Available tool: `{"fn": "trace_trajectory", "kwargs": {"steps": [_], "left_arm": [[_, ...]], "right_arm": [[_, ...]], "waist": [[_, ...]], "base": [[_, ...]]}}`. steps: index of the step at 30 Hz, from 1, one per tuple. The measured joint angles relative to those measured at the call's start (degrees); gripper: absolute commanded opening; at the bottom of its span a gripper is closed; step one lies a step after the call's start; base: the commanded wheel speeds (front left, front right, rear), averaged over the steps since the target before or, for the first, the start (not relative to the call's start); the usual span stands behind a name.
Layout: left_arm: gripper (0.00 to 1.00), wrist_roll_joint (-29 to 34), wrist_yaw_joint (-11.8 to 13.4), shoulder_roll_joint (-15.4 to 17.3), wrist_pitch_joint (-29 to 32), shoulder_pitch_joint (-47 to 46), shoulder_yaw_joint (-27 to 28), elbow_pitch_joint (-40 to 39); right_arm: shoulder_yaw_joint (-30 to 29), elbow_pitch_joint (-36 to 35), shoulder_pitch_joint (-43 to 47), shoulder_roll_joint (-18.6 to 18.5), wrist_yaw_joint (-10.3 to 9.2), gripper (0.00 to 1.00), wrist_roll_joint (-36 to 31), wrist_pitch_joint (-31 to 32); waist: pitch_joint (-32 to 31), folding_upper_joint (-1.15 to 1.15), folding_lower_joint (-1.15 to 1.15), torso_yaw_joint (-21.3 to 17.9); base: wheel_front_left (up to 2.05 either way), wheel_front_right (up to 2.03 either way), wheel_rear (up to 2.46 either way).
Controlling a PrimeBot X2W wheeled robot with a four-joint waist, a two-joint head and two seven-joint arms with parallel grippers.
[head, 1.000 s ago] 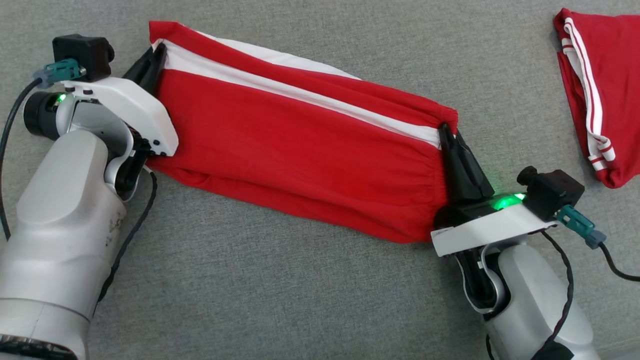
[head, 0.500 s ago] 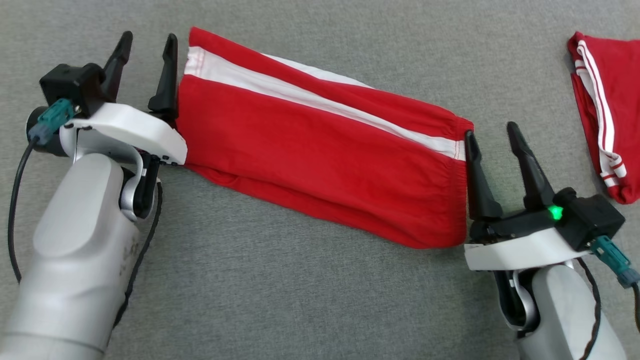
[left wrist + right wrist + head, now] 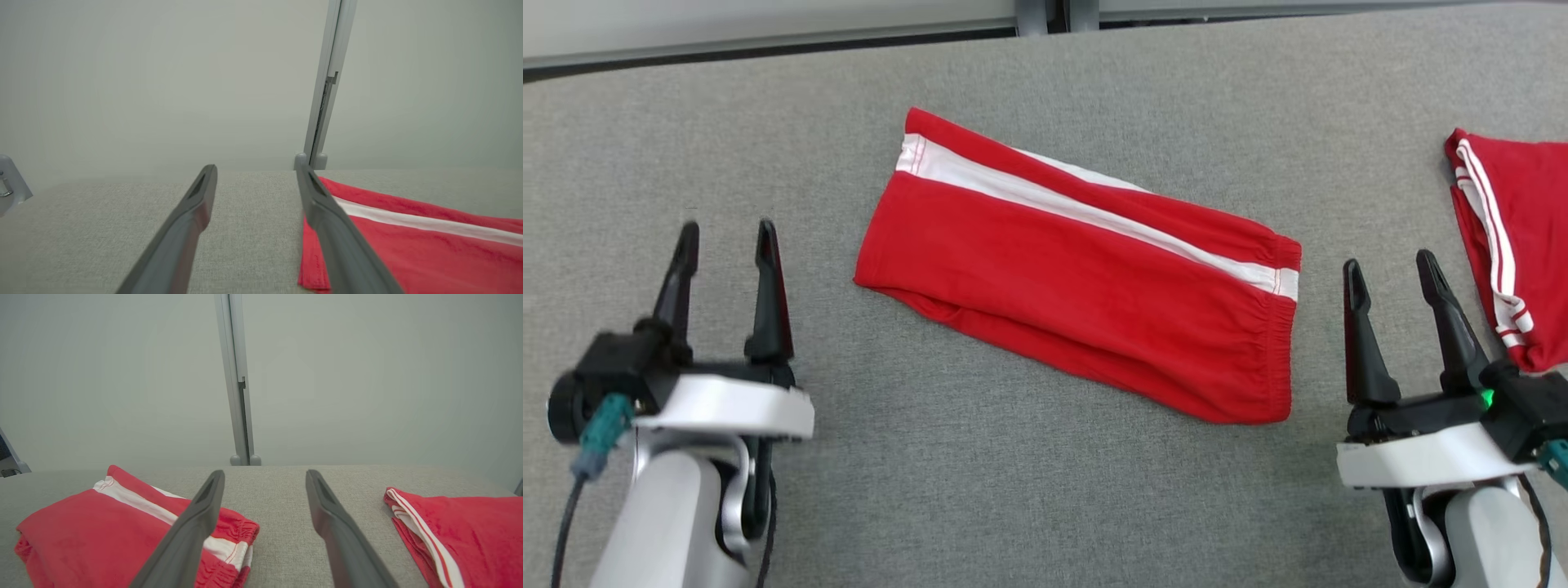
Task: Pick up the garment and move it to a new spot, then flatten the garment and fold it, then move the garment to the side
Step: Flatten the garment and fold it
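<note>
Neatly folded red garment (image 3: 1086, 282) on nubby cloth (image 3: 980, 490).

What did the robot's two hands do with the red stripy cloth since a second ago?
They let go. A second ago the left gripper and right gripper pinched the two ends of the folded red garment with a white stripe. Now both are open and pulled back, apart from it. The garment stayed folded on the grey fabric table, and the other red striped garment stayed put.
</note>
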Motion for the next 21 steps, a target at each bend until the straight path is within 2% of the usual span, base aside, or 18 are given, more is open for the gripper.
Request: {"fn": "trace_trajectory", "kwargs": {"steps": [8,21], "left_arm": [[1.0,1.3,0.3,-0.29,-0.01,8.65,0.32,-1.31],[1.0,1.25,-0.12,-0.23,0.0,9.8,0.21,-0.87]], "right_arm": [[-1.13,-1.99,5.7,0.45,0.0,1.0,0.56,1.83],[-1.55,-4.05,7.55,1.03,0.0,1.0,0.66,3.55]], "waist": [[-3.88,0.0,0.0,0.68],[-5.06,0.0,0.0,0.81]], "base": [[0.0,0.0,0.0],[0.0,0.0,0.0]]}}
